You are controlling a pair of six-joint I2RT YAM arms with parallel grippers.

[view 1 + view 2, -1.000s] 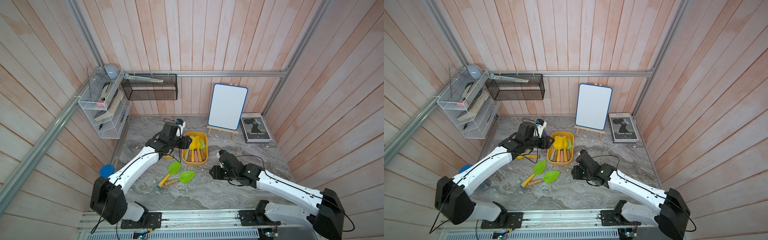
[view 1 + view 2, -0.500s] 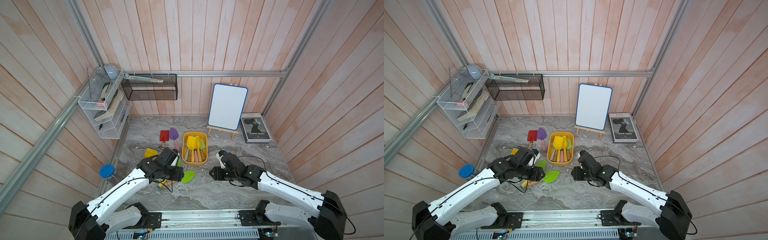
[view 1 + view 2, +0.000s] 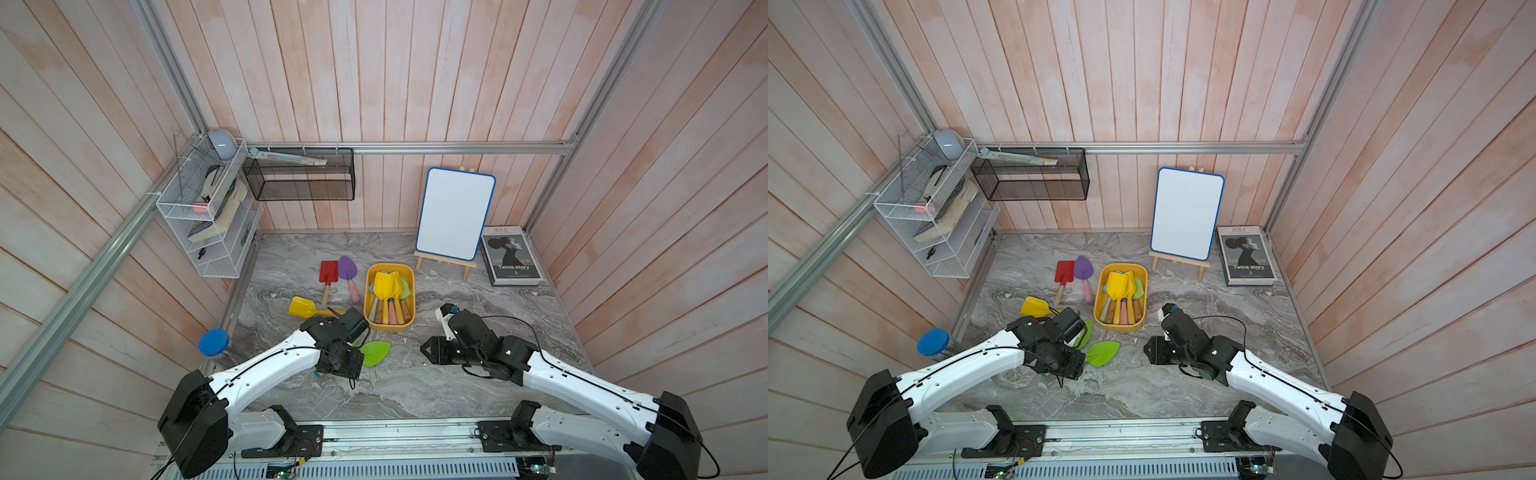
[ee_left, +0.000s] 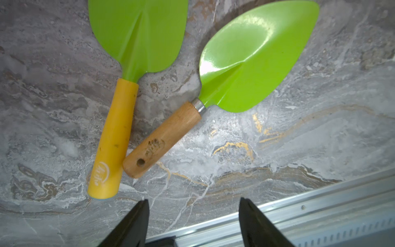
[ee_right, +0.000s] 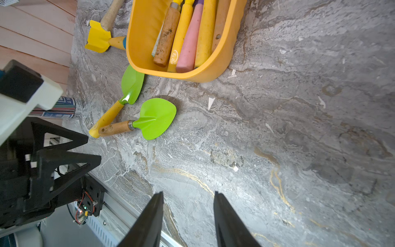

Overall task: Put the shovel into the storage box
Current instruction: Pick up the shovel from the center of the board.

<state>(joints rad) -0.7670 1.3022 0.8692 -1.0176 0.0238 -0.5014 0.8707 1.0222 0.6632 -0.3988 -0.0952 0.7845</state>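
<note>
Nearest, over the marble table [image 4: 299, 139]: left gripper [image 4: 193, 200] with jaws wide apart, empty, just short of two shovels lying flat. Green shovel with wooden handle [image 4: 245, 64] next to green shovel with yellow handle [image 4: 115, 136], handle ends touching or nearly so. On the yellow handle a small white logo, not readable with certainty; on the wood a burnt stamp, also unclear. Right gripper [image 5: 188, 192] moderately parted, empty, apart from every shovel.

Further on, the storage box [image 3: 388, 327], already holding several shovels, handles toward the robot. Outside it, on the table: yellow shovel [image 3: 301, 306], red shovel [image 3: 328, 272], purple shovel [image 3: 347, 268]. Probably about half done, with five shovels left outside.

Farthest, by the wall: blank whiteboard [image 3: 455, 214] and a book [image 3: 513, 255], marked "ALILA" and "Twins story".
</note>
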